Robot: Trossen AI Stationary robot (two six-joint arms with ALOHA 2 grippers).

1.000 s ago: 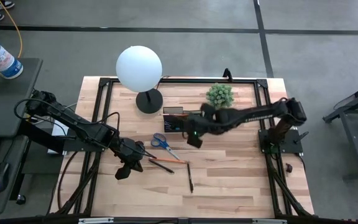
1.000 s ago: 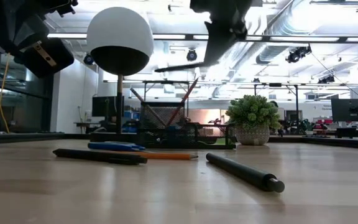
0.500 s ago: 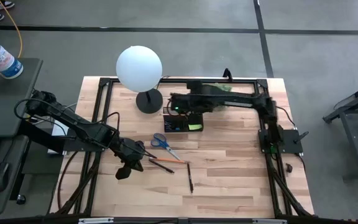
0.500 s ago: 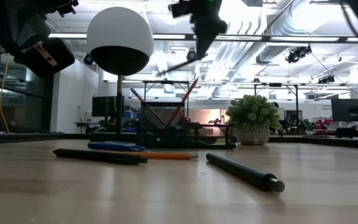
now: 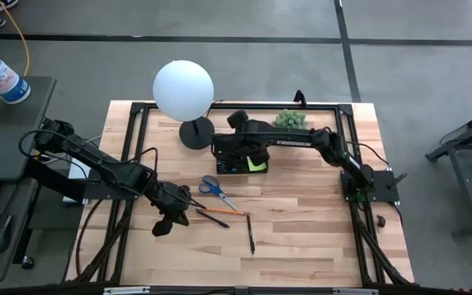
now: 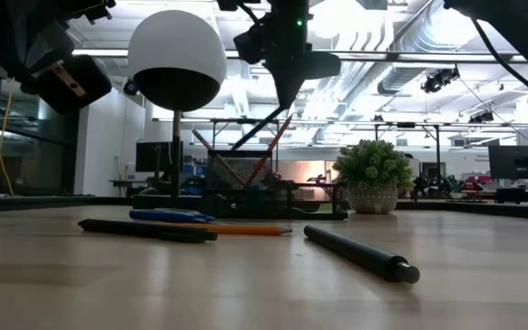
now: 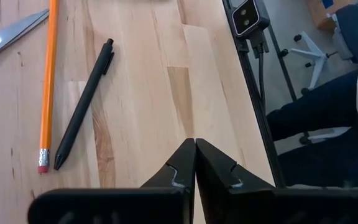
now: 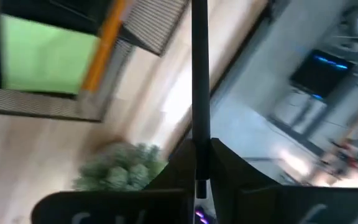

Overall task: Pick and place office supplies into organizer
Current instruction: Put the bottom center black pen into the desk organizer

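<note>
Landmark: the organizer (image 5: 238, 160), a black mesh caddy, is standing just beside the lamp base (image 5: 196, 133).
Right gripper: the right gripper (image 6: 285, 92) is hovering directly above the organizer's tall cup, fingers pinched narrow on a slim black pen (image 8: 199, 74).
Held pen's axis: in the low view the pen is slanting down from the fingers toward the cup's mouth, its lower tip seeming just at the rim; whether it is already inside I cannot tell.
Key relation: the cup is lying straight below the right gripper, so the coming move is probably a short lowering and letting go, with the tilt being the thing to watch.
Already in the organizer: a lime-green sticky-note pad (image 8: 45, 56) is sitting in a low compartment, and an orange pencil (image 8: 104, 43) is leaning in the cup.
Left gripper: the left gripper (image 7: 195, 163) is waiting well away from the organizer, fingers pressed together and holding nothing.
Still loose: blue-handled scissors (image 5: 211, 187), a second orange pencil (image 7: 47, 81) and a matte black pen (image 7: 82, 106) are lying near the left gripper, the last two almost parallel; another black pen (image 5: 251, 233) is lying farther out.
Nearer arm: the left arm is nearer all of these.
Surfaces: the table (image 5: 301, 221) is pale, smooth wood; pens and pencils are round and liable to roll.
</note>
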